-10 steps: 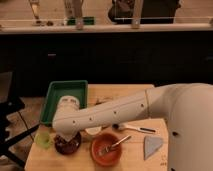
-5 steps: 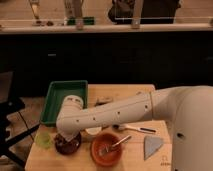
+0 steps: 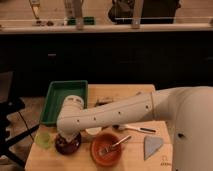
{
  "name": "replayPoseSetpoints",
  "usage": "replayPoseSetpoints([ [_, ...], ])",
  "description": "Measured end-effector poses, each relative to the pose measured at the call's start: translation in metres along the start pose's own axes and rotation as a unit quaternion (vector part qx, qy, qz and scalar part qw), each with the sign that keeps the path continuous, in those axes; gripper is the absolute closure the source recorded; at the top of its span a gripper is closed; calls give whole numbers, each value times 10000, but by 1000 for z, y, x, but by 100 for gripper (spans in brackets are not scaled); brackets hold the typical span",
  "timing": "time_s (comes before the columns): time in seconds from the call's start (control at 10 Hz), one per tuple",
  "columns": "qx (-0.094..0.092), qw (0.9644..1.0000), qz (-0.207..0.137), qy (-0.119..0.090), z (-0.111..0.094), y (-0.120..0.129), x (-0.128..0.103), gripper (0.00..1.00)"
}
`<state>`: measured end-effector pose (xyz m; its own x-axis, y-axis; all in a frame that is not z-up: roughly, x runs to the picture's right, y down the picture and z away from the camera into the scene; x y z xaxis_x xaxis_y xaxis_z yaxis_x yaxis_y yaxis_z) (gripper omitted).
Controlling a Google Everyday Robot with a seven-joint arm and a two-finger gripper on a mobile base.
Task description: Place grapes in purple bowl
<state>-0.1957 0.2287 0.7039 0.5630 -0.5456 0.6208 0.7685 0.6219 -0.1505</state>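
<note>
The purple bowl [image 3: 67,145] looks dark and sits near the front left of the wooden table [image 3: 130,92]. My white arm [image 3: 115,116] reaches across the table from the right. Its wrist end hangs directly over the bowl. My gripper [image 3: 67,136] points down into the bowl or sits just above it, mostly hidden by the wrist. I cannot make out the grapes; something dark lies in the bowl under the gripper.
A green tray [image 3: 56,95] stands at the back left. An orange bowl [image 3: 106,150] holding a fork sits right of the purple bowl. A pale green object [image 3: 43,140] lies to its left. A utensil [image 3: 140,129] and a grey cloth [image 3: 151,146] lie to the right.
The wrist end of my arm is still over the purple bowl. The objects on the table have not moved.
</note>
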Motion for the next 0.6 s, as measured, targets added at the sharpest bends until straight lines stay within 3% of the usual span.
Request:
replayPoseSetpoints([
  [0.6, 25, 10000, 51, 82, -2, -1, 1, 20],
])
